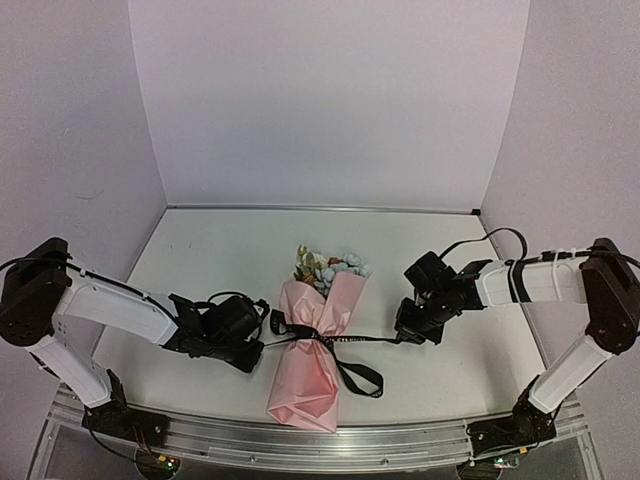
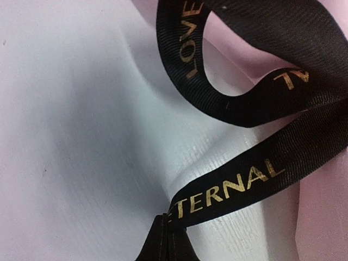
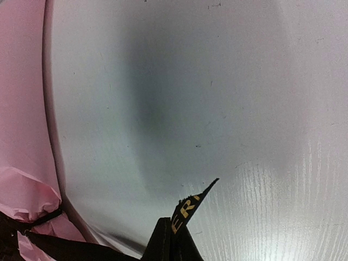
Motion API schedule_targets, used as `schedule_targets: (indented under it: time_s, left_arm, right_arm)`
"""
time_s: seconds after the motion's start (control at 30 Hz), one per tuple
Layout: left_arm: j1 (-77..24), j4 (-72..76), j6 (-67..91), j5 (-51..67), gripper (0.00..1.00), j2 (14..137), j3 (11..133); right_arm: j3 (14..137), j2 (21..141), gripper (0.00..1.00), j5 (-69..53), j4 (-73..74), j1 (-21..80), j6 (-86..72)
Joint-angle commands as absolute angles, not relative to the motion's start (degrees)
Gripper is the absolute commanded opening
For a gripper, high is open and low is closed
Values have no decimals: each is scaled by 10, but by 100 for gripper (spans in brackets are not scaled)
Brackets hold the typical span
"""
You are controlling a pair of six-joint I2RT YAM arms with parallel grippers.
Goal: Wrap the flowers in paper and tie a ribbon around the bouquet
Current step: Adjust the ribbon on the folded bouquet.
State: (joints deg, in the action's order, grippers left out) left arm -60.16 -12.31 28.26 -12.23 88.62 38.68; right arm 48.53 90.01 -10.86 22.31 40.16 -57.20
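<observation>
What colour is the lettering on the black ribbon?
Gold capitals on the narrow black satin ribbon, clearest in the left wrist view.

A white desk (image 1: 200,260) with a faint wood grain is enclosed on three sides by plain pale panels: a back wall (image 1: 330,100), a left wall (image 1: 60,120) and a right wall (image 1: 590,120). A thin metal strip (image 1: 320,208) is seen along the desk's far edge, and an aluminium rail (image 1: 300,442) along its near edge. The surface is softly lit, with blurred shadows.
</observation>
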Motion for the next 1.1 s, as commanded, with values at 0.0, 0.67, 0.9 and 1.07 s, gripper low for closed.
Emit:
schedule_targets:
  time_s: [0.0, 0.67, 0.9, 1.07]
  left_arm:
    - [-598, -174, 302, -140, 0, 887, 414]
    - [-613, -173, 314, -90, 0, 879, 432]
    - [-658, -112, 292, -72, 0, 884, 439]
    - [-684, -77, 279, -73, 0, 894, 453]
  right_arm:
    - [496, 905, 0, -103, 241, 398, -560]
    - [532, 876, 32, -114, 326, 417, -464]
    - [602, 850, 52, -61, 400, 478, -334]
    - [660, 886, 53, -94, 428, 510, -302]
